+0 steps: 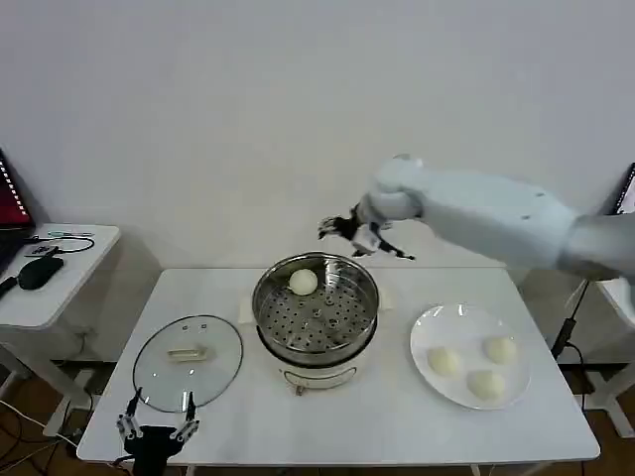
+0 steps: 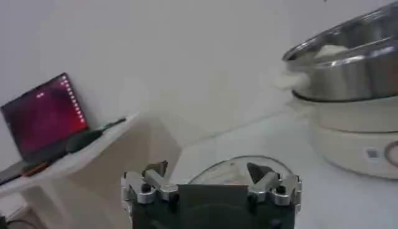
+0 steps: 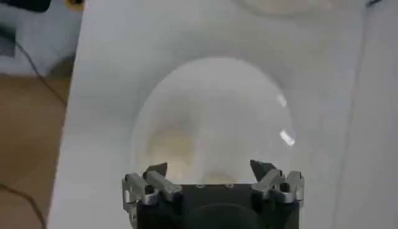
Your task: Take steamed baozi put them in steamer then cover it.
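Steel steamer [image 1: 316, 315] holds one baozi [image 1: 303, 282]; right pincer [image 1: 363, 238], fingers apart and empty above its far rim, could clip that rim heading platewards.

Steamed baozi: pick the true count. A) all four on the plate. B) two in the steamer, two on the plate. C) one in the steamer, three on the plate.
C: one steamed baozi lies in the steamer; three lie on the plate.
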Controlling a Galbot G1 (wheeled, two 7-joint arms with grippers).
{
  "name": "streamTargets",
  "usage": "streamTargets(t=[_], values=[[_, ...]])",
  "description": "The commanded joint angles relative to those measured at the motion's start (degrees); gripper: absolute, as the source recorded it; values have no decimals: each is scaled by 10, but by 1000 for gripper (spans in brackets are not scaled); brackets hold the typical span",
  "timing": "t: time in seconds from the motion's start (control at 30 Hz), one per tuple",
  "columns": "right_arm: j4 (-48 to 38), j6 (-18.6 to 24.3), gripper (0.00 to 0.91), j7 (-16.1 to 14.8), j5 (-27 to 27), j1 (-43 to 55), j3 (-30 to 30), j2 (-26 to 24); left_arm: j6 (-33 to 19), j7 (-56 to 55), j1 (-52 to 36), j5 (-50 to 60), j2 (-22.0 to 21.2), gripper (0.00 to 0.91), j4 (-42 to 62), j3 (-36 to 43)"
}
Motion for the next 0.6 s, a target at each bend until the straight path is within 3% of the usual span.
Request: streamTargets(t=[0.03, 0.2, 0.33, 0.47, 0.6], values=[[209, -194, 907, -34, 106, 35, -31, -314, 10, 37, 2, 20, 12, 907, -14, 15], [224, -187, 907, -55, 111, -25, -7, -392, 5, 54, 0, 35, 17, 907, -11, 18], [219, -173, 907, -95, 101, -147, 117, -433, -2, 70, -5, 49, 19, 907, -6, 19], [211, -177, 907, -117, 93, -282, 242, -441, -10, 80, -5, 65, 19, 907, -2, 18], [191, -186, 907, -116, 90, -379, 289, -420, -17, 85, -3, 78, 16, 907, -1, 16]])
